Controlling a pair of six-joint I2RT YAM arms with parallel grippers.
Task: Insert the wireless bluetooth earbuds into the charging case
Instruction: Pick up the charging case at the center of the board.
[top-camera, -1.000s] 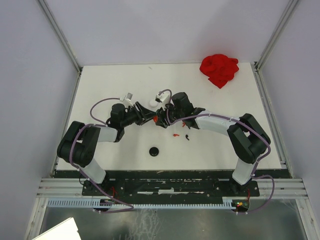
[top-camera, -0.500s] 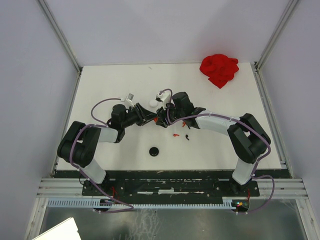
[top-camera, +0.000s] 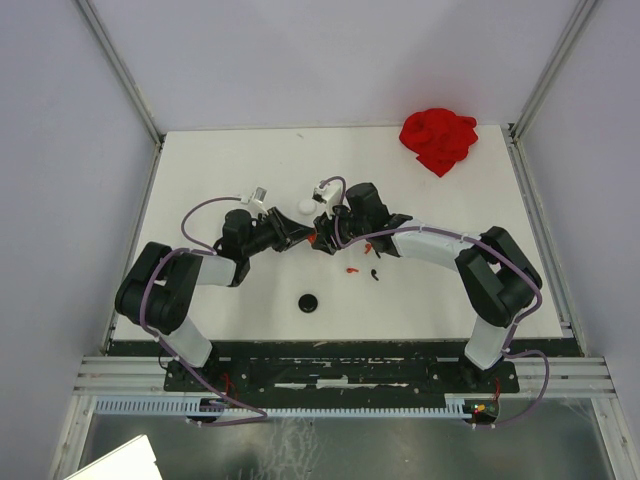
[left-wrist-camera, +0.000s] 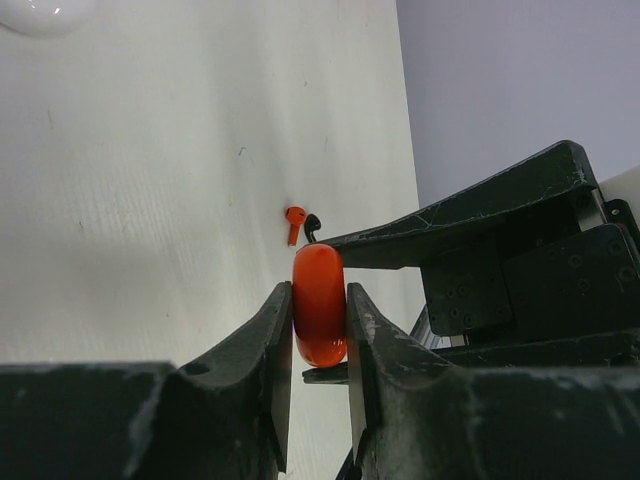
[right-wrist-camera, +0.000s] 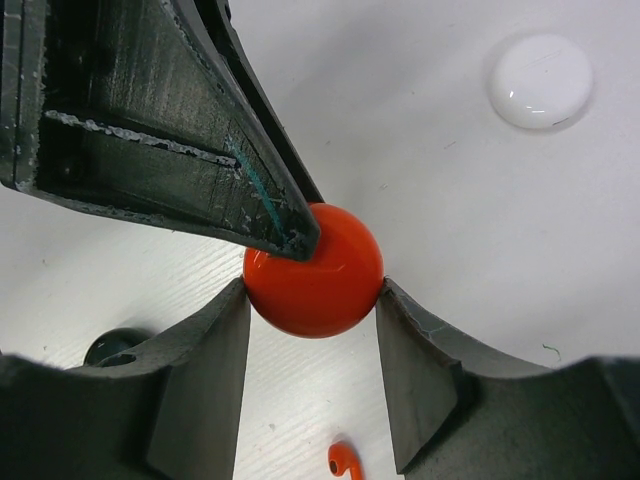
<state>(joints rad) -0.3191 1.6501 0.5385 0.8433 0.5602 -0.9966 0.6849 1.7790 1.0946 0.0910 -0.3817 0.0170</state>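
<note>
Two arms clamp one red charging case (right-wrist-camera: 330, 270) mid-table.
The left gripper (left-wrist-camera: 318, 305) pinches the case thin-wise, jaws nearly together; the right gripper (right-wrist-camera: 312, 300) spans its width. The red earbud (left-wrist-camera: 294, 220) lies loose on the table (top-camera: 230, 170) beside a black earbud (left-wrist-camera: 312, 224), toward the near edge. Opposed pulls on that glossy round shell could squirt it free.

No writing, label or number can be read anywhere.
</note>
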